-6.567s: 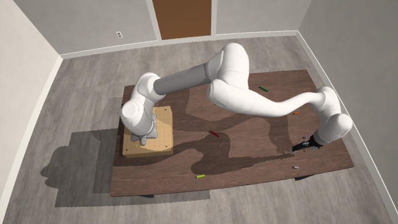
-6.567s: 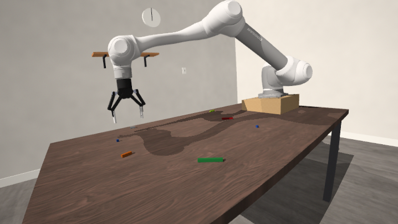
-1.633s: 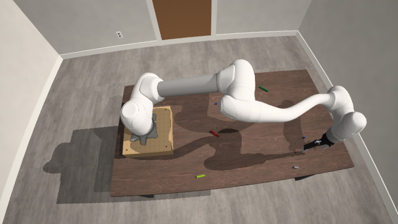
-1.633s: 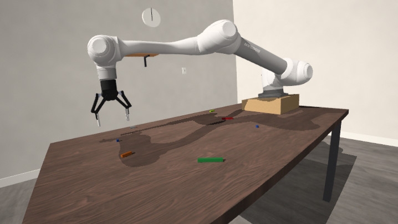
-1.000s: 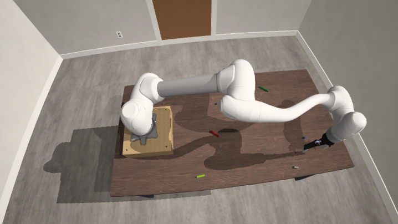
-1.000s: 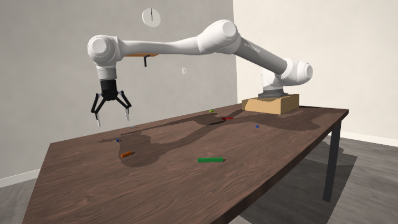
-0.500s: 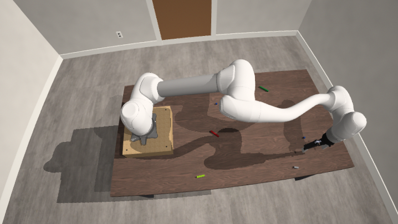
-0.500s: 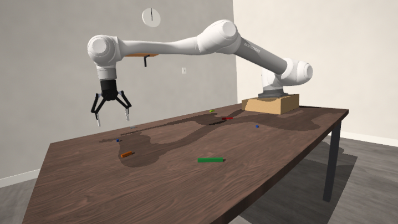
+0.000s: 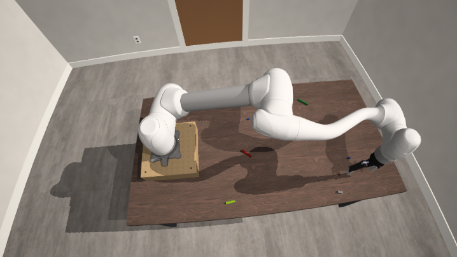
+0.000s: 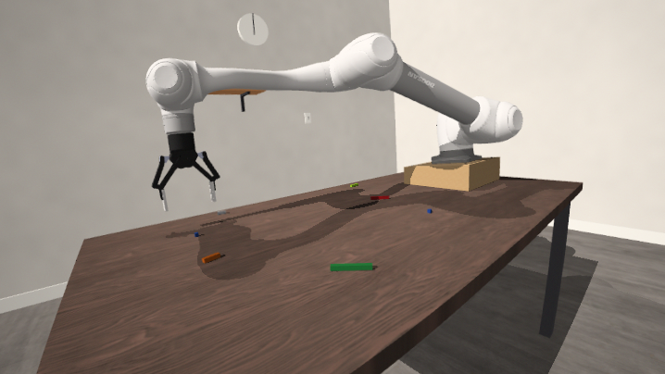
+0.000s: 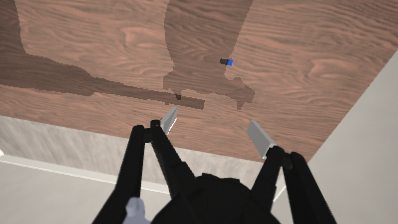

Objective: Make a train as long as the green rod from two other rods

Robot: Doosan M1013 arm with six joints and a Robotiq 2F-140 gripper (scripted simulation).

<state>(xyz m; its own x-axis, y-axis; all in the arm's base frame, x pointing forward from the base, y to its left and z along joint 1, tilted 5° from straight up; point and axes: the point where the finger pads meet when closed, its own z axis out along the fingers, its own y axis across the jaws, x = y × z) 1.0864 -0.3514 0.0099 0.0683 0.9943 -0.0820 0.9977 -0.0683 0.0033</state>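
The green rod [image 9: 302, 102] [image 10: 351, 267] lies flat near one table edge. The red rod [image 9: 246, 153] [image 10: 380, 197] lies mid-table. The orange rod [image 10: 211, 256] shows only in the exterior view. The lime rod [image 9: 230, 201] [image 10: 354, 184] and the grey rod [image 9: 339, 191] [image 10: 223, 212] lie apart near another edge. One blue rod [image 9: 349, 157] [image 10: 196, 234] [image 11: 229, 62] lies close below the gripper; another [image 9: 247, 118] [image 10: 429, 210] lies near the arm's elbow. My gripper [image 9: 359, 166] [image 10: 187, 199] [image 11: 212, 119] hangs open and empty, high above the table's end.
The arm's tan base block [image 9: 169, 150] [image 10: 452, 172] stands at the far end of the table. The table edge and the floor beyond it show just behind the fingers in the wrist view.
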